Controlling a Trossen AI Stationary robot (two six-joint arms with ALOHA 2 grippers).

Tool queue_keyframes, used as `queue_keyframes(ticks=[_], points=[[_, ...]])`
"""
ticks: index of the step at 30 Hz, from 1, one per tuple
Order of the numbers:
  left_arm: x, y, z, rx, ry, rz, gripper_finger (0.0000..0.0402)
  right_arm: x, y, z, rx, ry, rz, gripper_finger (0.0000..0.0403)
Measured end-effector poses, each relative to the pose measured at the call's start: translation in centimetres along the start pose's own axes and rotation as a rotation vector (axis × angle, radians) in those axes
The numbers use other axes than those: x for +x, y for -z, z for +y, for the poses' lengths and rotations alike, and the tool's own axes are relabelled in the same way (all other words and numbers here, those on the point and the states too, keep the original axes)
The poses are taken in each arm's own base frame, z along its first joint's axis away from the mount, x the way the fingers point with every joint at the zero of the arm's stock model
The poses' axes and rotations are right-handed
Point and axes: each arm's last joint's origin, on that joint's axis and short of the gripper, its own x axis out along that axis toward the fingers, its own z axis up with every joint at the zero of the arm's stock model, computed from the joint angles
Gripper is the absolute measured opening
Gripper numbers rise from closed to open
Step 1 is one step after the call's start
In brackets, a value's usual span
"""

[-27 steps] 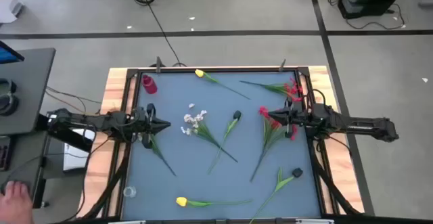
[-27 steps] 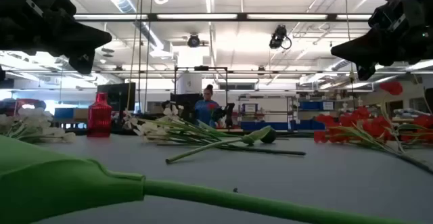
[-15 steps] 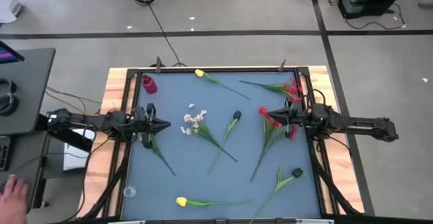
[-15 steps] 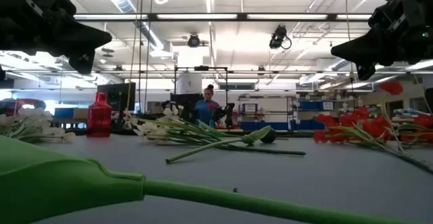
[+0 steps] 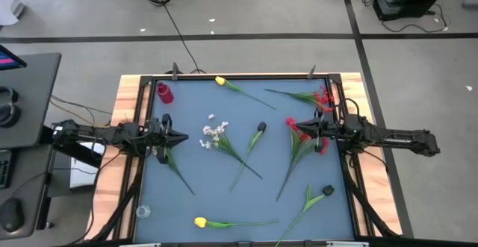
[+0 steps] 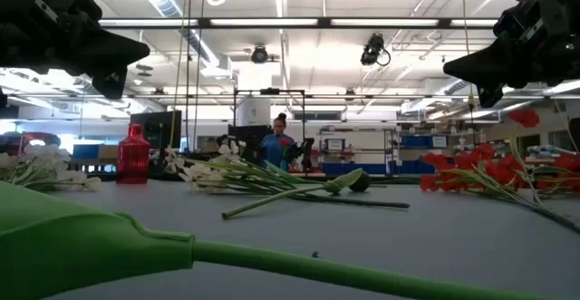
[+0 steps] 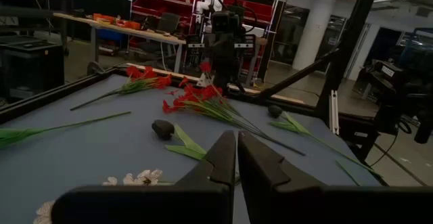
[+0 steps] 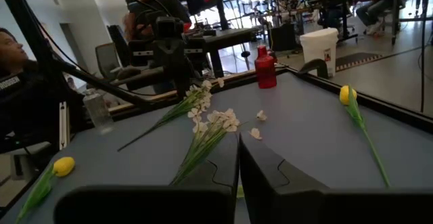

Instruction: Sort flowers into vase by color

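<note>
Red vase (image 5: 164,93) stands in the far left corner of the blue table (image 5: 224,195), just beyond my left pincer (image 5: 184,137), whose fingers are pressed together above a white flower spray (image 5: 213,135) lying just in front of its tip. My right pincer (image 5: 290,124), also pressed together, hovers at the right side over the red flowers (image 5: 301,136), well apart from the vase.

You will find nothing to read here: no lettering, label, brand mark or number can be made out on the blue-grey table top (image 5: 224,195) or on the flowers.
</note>
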Motion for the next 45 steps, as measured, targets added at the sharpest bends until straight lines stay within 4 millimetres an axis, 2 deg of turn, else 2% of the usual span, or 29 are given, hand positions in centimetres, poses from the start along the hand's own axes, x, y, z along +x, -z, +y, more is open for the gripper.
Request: queue_keyframes(ticks=[21,32,36,41,45], points=[[0.0,0.0,0.1,0.008,-0.035,-0.008,0.0025,0.0,0.0,0.0,0.000,0.000,0.000,0.0025],[-0.1,-1.0,0.0,-0.067,-0.051,-0.119,0.0025,0.0,-0.4,0.1,0.004,-0.010,-0.041,0.0025],[-0.1,-1.6,0.0,-0.082,-0.055,-0.174,0.0025,-0.1,-1.5,0.3,0.116,-0.026,-0.154,0.0025],[-0.1,-1.6,0.0,-0.153,-0.047,-0.184,0.0025,-0.3,-2.6,0.1,0.365,0.074,-0.321,0.0025],[-0.1,-1.6,0.0,-0.226,-0.036,-0.181,0.0025,-0.4,-2.7,-0.3,0.514,0.179,-0.391,0.0025]])
